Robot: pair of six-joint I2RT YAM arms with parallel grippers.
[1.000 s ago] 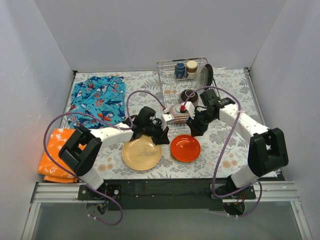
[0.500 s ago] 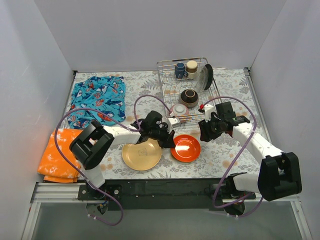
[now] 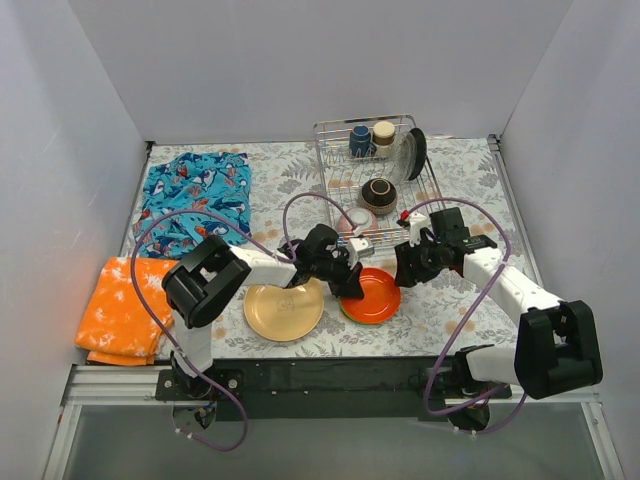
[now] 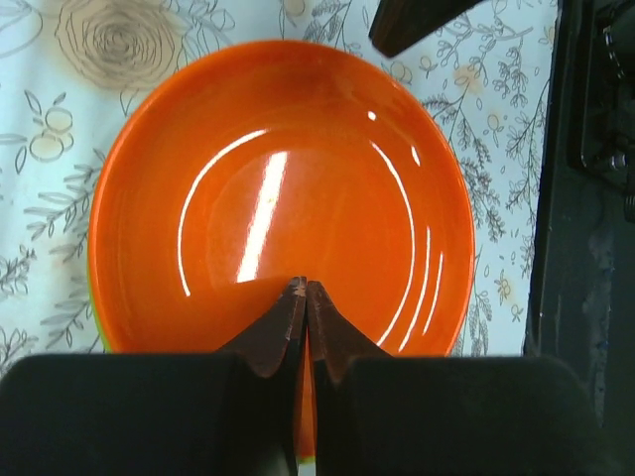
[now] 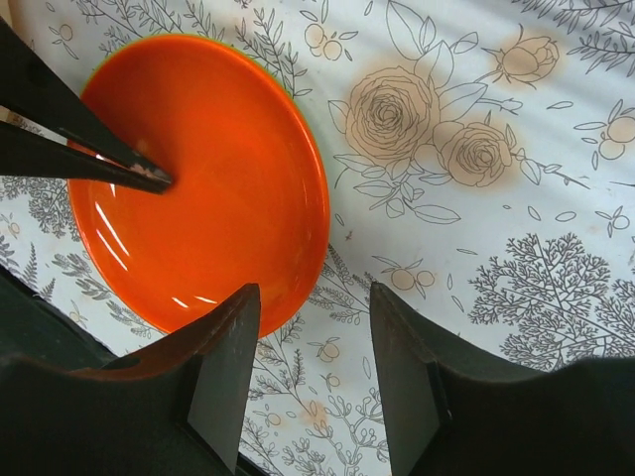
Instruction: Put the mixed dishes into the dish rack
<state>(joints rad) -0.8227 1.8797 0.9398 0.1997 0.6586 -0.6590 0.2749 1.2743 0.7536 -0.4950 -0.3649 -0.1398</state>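
The orange plate (image 3: 374, 298) (image 4: 288, 188) (image 5: 198, 169) lies on the floral tablecloth, right of the tan-yellow plate (image 3: 280, 312). My left gripper (image 3: 349, 282) (image 4: 306, 288) is shut, its joined tips on the orange plate's inner surface near the left rim. My right gripper (image 3: 408, 268) (image 5: 316, 294) stands open at the plate's right rim, one finger (image 5: 226, 362) over the edge, nothing between the jaws. The dish rack (image 3: 336, 130) holds a dark blue mug (image 3: 359, 141), a beige cup (image 3: 384, 133), an upright black plate (image 3: 419, 150), a dark brown bowl (image 3: 379, 194) and a pale pinkish bowl (image 3: 358, 217).
A blue patterned cloth (image 3: 195, 198) lies at the back left and an orange cloth (image 3: 120, 310) at the front left. Grey walls enclose the table on three sides. The black base rail (image 3: 330, 378) runs along the near edge.
My left gripper slid right from above the tan-yellow plate onto the orange plate. My right gripper drew back from the pale pinkish bowl at the rack's front, came down beside the orange plate and opened wider.
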